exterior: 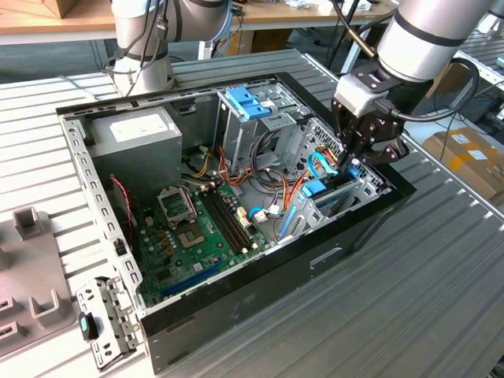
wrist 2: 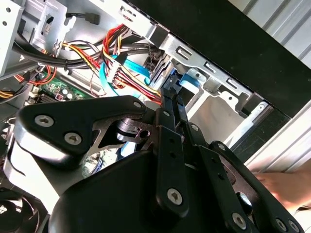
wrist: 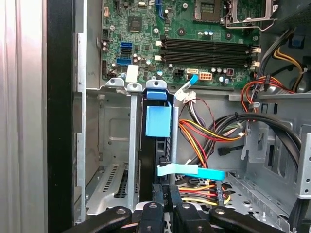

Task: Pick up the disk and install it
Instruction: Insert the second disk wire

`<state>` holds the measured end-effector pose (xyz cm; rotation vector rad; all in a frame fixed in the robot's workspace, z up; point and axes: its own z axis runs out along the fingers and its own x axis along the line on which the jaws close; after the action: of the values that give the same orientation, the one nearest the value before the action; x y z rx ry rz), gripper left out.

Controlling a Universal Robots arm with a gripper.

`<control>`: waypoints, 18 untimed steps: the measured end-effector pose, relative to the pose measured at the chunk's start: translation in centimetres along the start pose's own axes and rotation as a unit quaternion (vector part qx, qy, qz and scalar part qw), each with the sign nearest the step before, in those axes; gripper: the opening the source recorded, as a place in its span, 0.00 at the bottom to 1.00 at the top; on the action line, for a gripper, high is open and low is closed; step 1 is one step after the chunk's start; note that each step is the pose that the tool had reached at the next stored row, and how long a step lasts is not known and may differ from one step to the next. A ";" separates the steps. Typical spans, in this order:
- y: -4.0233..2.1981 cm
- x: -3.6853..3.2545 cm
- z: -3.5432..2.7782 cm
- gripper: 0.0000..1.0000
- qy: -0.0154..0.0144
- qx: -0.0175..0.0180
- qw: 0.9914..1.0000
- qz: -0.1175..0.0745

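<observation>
While the disk [wrist: 158, 121] stands on edge in its bay [wrist: 116, 160], the end effector [wrist: 166, 204] pinches its rear edge.

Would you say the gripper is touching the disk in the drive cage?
Touching: in the first wrist view the gripper pinches the disk edge, which stands upright in the cage.

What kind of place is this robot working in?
Probably a robotics lab or test workshop: an opened computer case lies on a slatted metal workbench, wooden desks stand behind, and cardboard boxes sit at the exterior view's right.
</observation>
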<state>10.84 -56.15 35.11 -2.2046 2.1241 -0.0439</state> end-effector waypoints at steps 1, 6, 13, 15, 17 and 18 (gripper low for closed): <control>0.03 0.00 0.00 0.16 -0.001 0.000 1.000 0.000; 0.08 0.24 0.03 0.16 -0.003 0.000 1.000 0.001; 0.18 0.36 0.06 0.16 -0.009 0.000 1.000 0.003; 0.19 0.38 0.08 0.16 -0.011 0.000 1.000 0.003; 0.20 0.44 0.12 0.16 -0.011 0.001 1.000 0.004; 0.21 0.48 0.14 0.16 -0.011 0.001 1.000 0.005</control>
<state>10.67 -56.63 34.94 -2.1836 2.1224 -0.0197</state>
